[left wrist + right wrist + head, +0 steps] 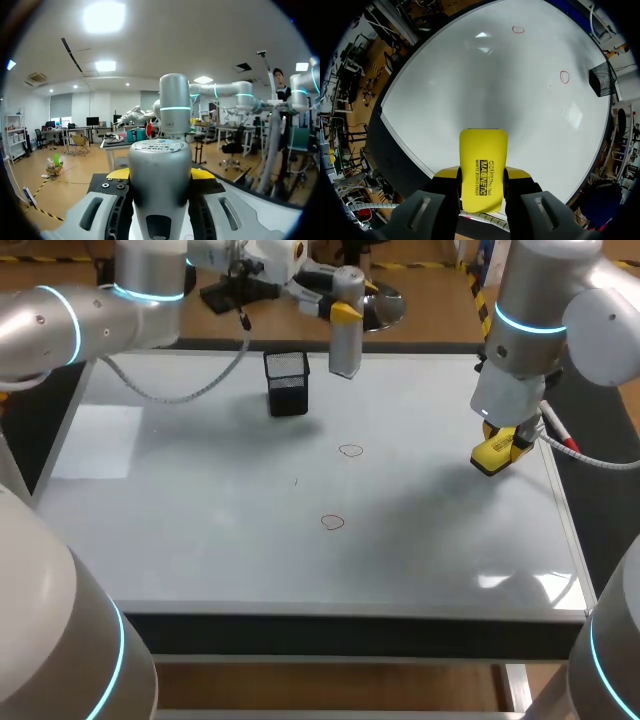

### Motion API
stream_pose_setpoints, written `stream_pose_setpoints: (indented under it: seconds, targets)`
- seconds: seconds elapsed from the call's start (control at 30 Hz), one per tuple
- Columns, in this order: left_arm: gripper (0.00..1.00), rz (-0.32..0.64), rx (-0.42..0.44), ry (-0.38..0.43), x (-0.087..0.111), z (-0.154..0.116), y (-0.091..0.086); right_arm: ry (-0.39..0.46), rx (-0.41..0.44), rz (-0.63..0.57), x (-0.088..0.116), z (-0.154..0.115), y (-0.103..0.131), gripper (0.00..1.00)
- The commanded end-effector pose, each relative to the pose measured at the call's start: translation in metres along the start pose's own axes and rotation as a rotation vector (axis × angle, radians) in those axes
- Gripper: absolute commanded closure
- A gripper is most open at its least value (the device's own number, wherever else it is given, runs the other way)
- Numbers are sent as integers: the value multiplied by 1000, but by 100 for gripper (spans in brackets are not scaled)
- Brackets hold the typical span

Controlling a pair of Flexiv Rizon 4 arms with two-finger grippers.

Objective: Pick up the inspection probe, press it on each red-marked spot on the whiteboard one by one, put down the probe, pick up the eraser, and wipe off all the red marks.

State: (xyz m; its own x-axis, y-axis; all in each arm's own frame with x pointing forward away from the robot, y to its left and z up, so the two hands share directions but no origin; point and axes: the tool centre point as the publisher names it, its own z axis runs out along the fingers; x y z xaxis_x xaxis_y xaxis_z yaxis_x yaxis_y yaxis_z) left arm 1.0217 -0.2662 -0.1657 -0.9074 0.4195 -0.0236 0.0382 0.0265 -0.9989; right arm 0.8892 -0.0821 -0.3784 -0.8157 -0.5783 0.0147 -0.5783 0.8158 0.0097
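1. Plainly, the inspection probe (345,352), a grey cylinder, hangs upright and high over the tabletop's far edge, about midway along it. The left end effector (160,173) is clamped on it, one yellow-tipped finger on either side.
2. The eraser (483,150) is yellow. The right end effector (482,176) has closed on its two sides and holds it low near the tabletop's right edge. It does not touch the whiteboard (200,520).
3. Two red rings remain unwiped on the board: the far red mark (350,450) near the middle, and the near red mark (332,522) closer to the near edge. Both are well apart from the eraser.
4. A black mesh holder (287,383) stands on the board near the far edge, just beside the probe's position and below it.
5. Judgement: with both tools in hand, the work lies between pressing and wiping. I cannot tell whether the spots have been pressed.
6. If not, the next move calls for lowering the probe squarely onto the far red mark, then the near one. Otherwise the probe needs setting down, likely at the holder, and the eraser sweeping inward from the right edge.
7. Writing: the eraser's upper face carries black print, and the probe's top bears a pale label (159,145). I read out neither.
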Motion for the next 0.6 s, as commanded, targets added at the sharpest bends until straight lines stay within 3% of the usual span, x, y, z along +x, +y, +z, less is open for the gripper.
stream_pose_setpoints:
  seconds: [0.03, 0.6]
  targets:
    - [100, -3, -15, 178, -11, -3, -1, 2, 2, -1, 0, 0, -1, 100]
    - [100, -5, -22, 207, -39, -25, 4, 2, 2, -1, 0, 0, -1, 100]
